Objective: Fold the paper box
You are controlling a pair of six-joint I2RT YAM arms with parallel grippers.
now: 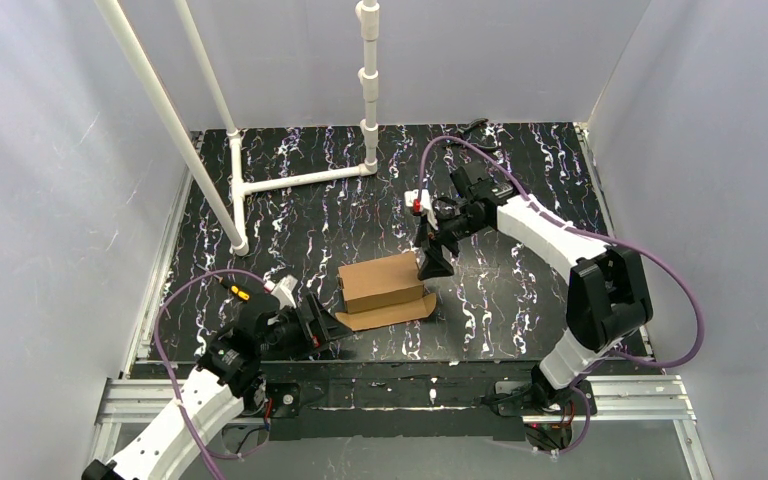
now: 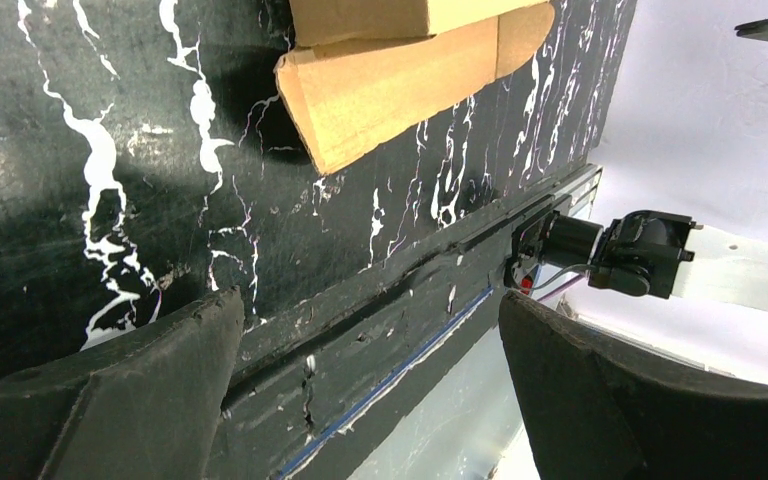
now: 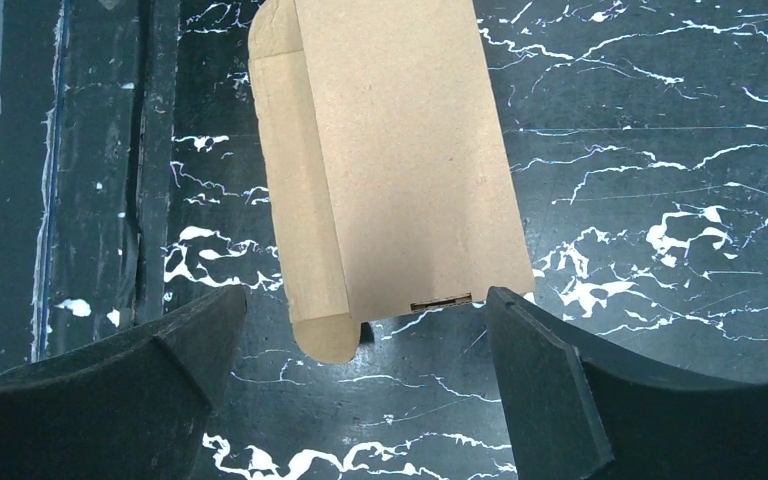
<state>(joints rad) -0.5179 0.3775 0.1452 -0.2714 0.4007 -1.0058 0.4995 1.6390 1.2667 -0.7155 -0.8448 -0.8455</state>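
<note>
Paper box (image 1: pixel 382 283) at counter (image 1: pixel 520 180) centre, loose flap (image 1: pixel 388 313) flat toward 6 o'clock. My right jaws, released, hover at its 3 o'clock end; left jaws, released, at 8 o'clock. Best: brace the end, lift flap along its crease.

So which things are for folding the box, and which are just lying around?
For the job: paper box, left arm's fingers, right arm's fingers.
Just lying about: white pipe frame.
</note>
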